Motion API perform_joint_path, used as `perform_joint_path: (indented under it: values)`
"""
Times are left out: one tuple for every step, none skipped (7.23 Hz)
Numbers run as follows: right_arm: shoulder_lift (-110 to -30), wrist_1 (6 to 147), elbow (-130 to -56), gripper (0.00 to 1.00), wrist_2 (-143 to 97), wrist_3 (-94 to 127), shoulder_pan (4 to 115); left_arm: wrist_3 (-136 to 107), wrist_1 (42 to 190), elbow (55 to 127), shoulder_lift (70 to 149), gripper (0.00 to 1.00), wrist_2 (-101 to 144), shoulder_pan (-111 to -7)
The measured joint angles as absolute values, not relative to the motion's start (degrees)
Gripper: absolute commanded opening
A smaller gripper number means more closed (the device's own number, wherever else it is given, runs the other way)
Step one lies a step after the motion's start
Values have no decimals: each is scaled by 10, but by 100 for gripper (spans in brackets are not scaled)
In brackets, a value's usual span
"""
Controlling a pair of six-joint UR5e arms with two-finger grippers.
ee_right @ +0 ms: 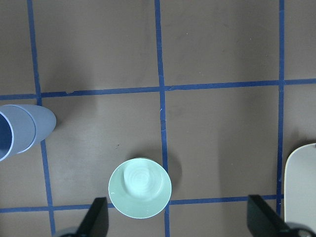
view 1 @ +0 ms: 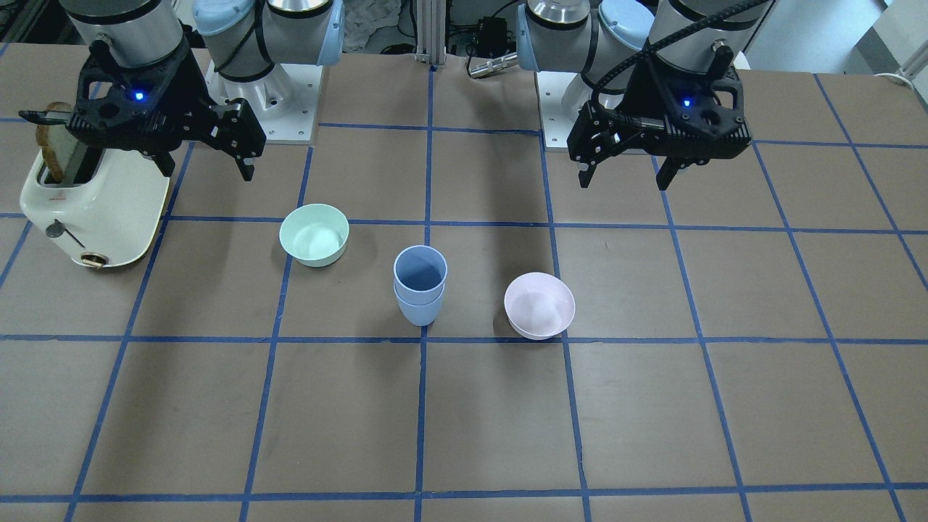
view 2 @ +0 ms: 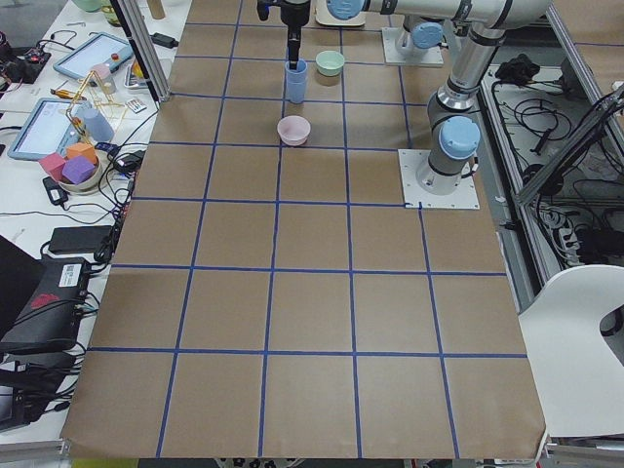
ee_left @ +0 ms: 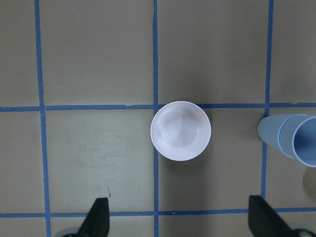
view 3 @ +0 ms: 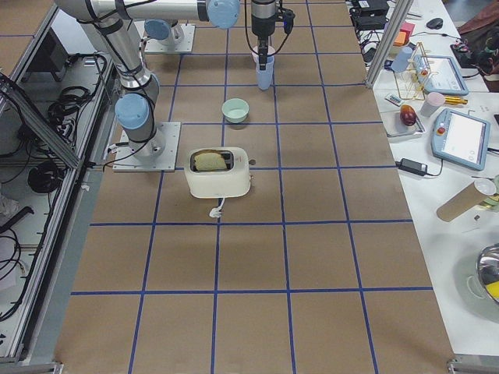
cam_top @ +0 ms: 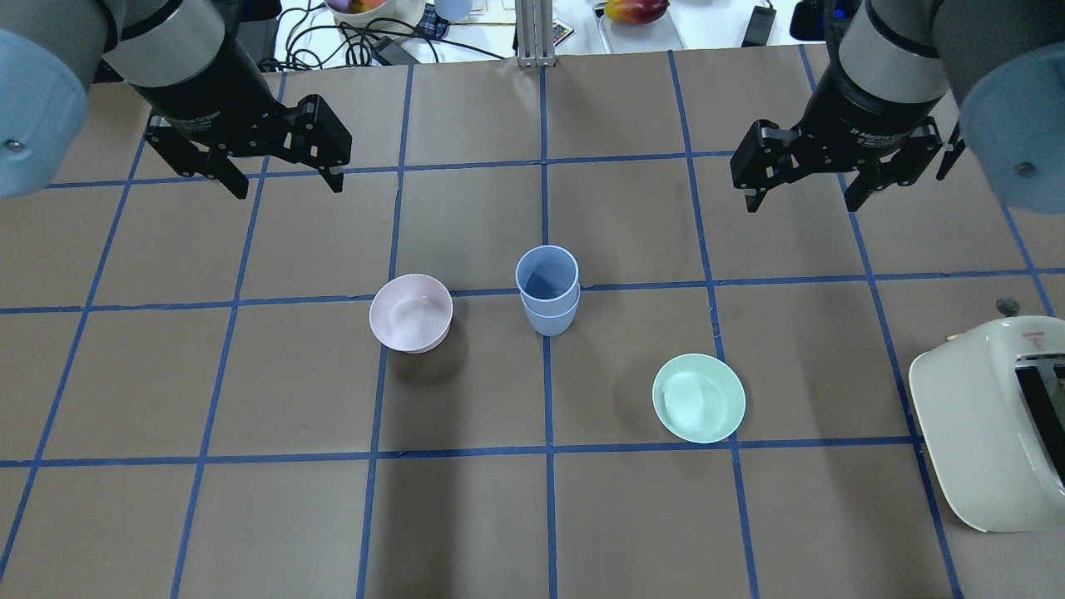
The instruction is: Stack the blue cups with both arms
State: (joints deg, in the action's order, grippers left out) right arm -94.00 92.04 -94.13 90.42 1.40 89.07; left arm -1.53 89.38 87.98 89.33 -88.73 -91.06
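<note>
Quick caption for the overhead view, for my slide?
Stacked blue cups between pink bowl and green bowl; left gripper and right gripper open, clear of them.

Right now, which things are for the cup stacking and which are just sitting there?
For the job: blue cups, one nested in the other; left gripper; right gripper.
Just lying about: pink bowl, mint-green bowl, toaster.

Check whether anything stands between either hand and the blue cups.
Nothing visible does. The left hand and right hand hang open, raised; the pink bowl and mint bowl sit off both lines to the nested blue cups.
</note>
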Motion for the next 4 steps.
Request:
perform_joint_path:
  values:
    - [-937, 914, -935, 100, 905, 14, 891, -15, 894, 880, 894, 100, -887, -911]
    - [-935, 911, -931, 100, 904, 13, 892, -15, 894, 880, 894, 100, -887, -911]
    - [-934, 909, -928, 100, 902, 13, 892, -16, 894, 880, 895, 100, -887, -911]
    - [-933, 907, -928, 100, 899, 14, 892, -16, 894, 880, 895, 100, -887, -911]
